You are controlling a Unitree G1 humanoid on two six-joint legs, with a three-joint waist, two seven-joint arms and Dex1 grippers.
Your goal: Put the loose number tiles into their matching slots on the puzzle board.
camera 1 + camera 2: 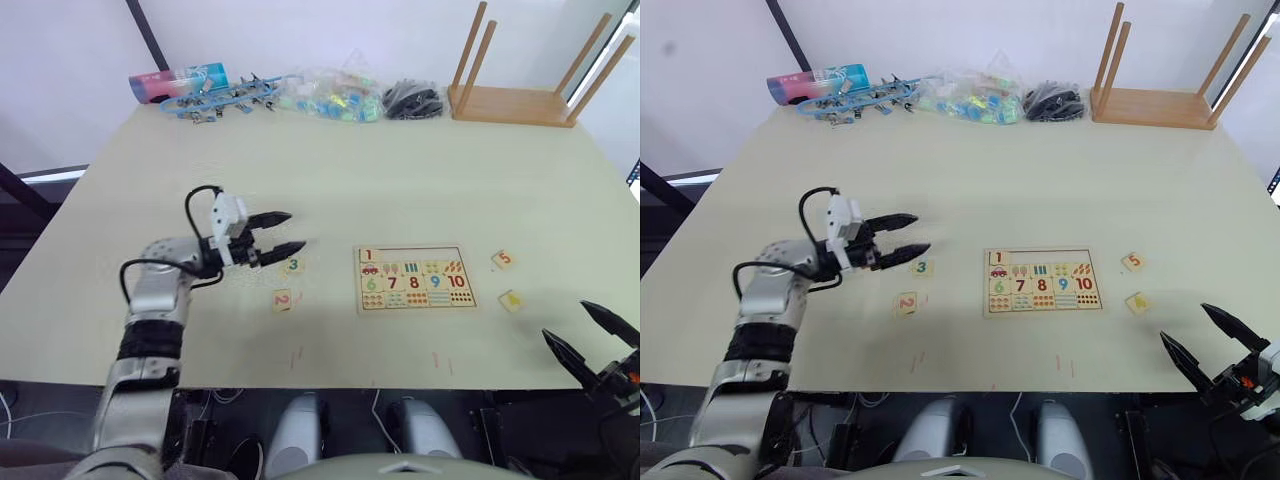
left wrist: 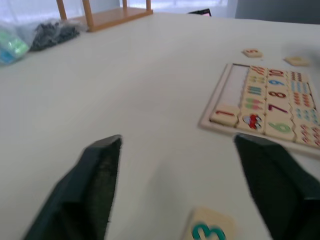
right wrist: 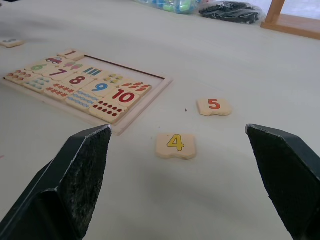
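Observation:
The puzzle board [image 1: 415,307] lies flat at mid-table. The red 1 tile [image 1: 368,255] sits in its upper left slot, and the other upper slots [image 1: 420,254] are bare. My left gripper [image 1: 296,230] is open, hovering just left of the green 3 tile [image 1: 292,266], which lies between its fingers in the left wrist view [image 2: 207,231]. The orange 2 tile [image 1: 282,299] lies nearer the front edge. Right of the board lie the red 5 tile [image 1: 503,259] and the yellow 4 tile [image 1: 511,300]. My right gripper [image 1: 565,320] is open, low at the front right, facing the 4 tile [image 3: 175,144].
An upturned wooden stool [image 1: 530,95] stands at the far right corner. Along the far edge lie a black bundle [image 1: 413,101], a bag of coloured pieces [image 1: 330,98], blue clips [image 1: 225,100] and a pink and blue tube [image 1: 178,80].

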